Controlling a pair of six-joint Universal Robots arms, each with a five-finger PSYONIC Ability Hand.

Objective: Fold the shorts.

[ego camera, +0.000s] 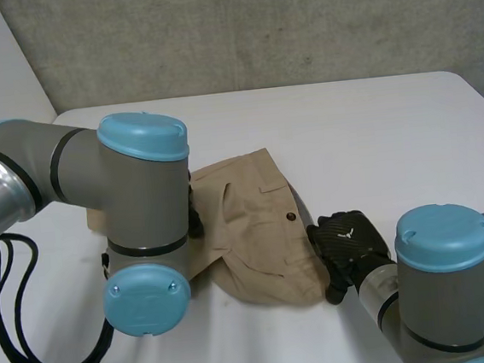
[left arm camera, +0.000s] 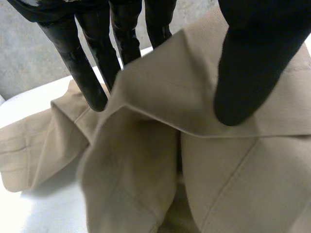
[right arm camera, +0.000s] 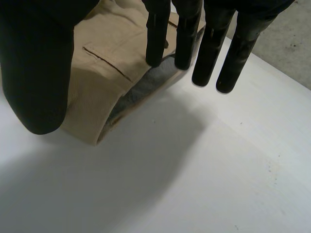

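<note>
- Got tan shorts [ego camera: 259, 223] lying rumpled around the middle of the white table [ego camera: 374, 126], well clear of its far edge and right edge.
- Can't make out the left part of the shorts in the head view, since the bent left arm [ego camera: 141, 200] sits right in front of it.
- Pinches a raised fold of the shorts in the left hand [left arm camera: 252, 63]. That's straight fingers [left arm camera: 92, 73] behind the fold and the thumb pressed on the front of it, so definitely gripping cloth.
- Pulls that fold up into a ridge, with the rest of the fabric sagging in loose creases below it and down onto the table.
- Honestly can't tell which part of the shorts that fold belongs to.
- Puts the right hand [ego camera: 348, 238] just at the right edge of the shorts, on the side toward the table's near edge, with the right arm [ego camera: 443, 265] coming in from the near right corner.
- Shows that hand open in its own wrist view, fingers straight and spread. Has some fingertips over the edge of the shorts, the others over bare table, and the thumb over the tan cloth.
- Grips nothing there. Can't say whether those fingertips actually touch the fabric or just hover.
- Worth noting a grey lining [right arm camera: 141, 94] peeking out along that edge, plus a pocket slit [right arm camera: 104, 63] between thumb and fingers.
- Also spotting a small dark button [ego camera: 291, 217] on top of the shorts, just beside the right hand.
</note>
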